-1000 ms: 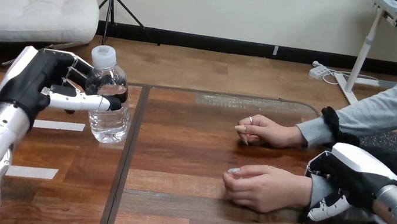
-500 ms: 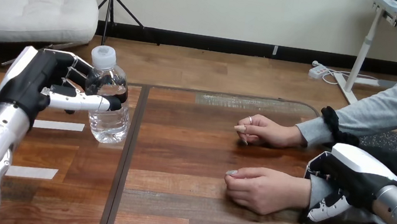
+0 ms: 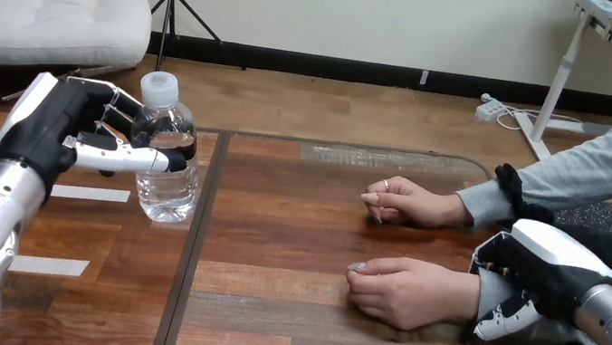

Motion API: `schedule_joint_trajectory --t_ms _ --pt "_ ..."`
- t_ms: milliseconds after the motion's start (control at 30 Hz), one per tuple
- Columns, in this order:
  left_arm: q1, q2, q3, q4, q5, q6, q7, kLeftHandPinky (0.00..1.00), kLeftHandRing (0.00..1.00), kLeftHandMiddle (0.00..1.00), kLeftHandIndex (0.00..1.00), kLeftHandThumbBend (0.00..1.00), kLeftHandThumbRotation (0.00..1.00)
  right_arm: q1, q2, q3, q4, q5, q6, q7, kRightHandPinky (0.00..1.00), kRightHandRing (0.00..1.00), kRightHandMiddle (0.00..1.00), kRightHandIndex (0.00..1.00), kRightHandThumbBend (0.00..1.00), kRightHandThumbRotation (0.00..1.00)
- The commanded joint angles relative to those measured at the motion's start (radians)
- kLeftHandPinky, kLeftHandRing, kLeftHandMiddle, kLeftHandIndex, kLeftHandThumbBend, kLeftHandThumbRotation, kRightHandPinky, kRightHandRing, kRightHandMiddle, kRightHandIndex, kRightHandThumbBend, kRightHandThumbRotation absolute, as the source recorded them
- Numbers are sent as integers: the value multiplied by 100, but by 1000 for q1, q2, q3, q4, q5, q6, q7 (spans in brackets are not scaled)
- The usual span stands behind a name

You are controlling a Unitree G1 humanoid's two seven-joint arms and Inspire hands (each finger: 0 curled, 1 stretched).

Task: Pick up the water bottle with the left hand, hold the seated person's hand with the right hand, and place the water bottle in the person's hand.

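A clear water bottle (image 3: 166, 193) with a white cap stands upright at the table's left. My left hand (image 3: 52, 130) is shut on it, thumb across its front and fingers round its back. I cannot tell whether its base rests on the wood. At the right, my right hand (image 3: 545, 263) lies over the grey-sleeved wrist of the person's nearer hand (image 3: 408, 289), with its thumb curled under the sleeve. That hand rests fist-like, palm down, on the table. The person's farther hand (image 3: 417, 203) lies on the table behind it.
The wooden table (image 3: 278, 333) has a dark seam running front to back just right of the bottle. Two white tape strips (image 3: 89, 192) lie on the wood beside my left forearm. Bare wood stretches between the bottle and the person's hands.
Almost nothing differs. The bottle in my left hand has stayed in place, and the person's nearer hand has shifted a little.
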Motion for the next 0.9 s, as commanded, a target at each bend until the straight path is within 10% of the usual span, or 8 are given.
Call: schedule_joint_trajectory --t_ms 0,867 --pt "-45 25 15 -75 -2 -9 1 31 37 42 43 63 0 -33 3 -34 -39 39 -40 -8 29 34 40 42 78 0" --pt "-45 23 12 -64 -6 -16 -1 32 38 43 44 64 0 -44 -14 -65 -83 63 -98 -2 29 33 39 41 78 0"
